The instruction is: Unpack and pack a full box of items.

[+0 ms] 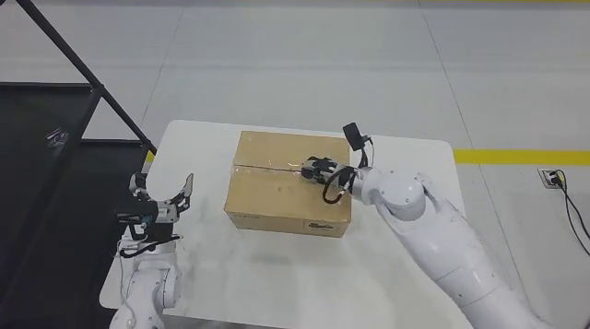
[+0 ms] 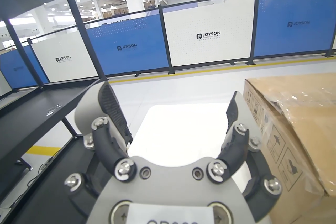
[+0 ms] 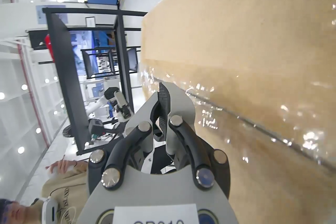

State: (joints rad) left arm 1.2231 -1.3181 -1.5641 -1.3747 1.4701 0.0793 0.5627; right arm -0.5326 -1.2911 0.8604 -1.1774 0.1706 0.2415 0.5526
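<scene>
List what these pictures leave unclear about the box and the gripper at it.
1. Contents of the box: hidden in every view by its closed, taped flaps.
2. Whether the right gripper, shut at the tape seam, pinches any tape: in the right wrist view its own pads hide the contact, and in the top view it is too small to tell.
3. The box's full length: in the left wrist view it is cut off by the picture's edge.

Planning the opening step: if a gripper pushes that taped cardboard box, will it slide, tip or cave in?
The cardboard box is low, wide and flat on the table, so it would probably slide rather than tip. The glossy tape along its top seam looks slick; the shut right gripper there may skid. Taped shut, its top likely resists light pressure.
</scene>
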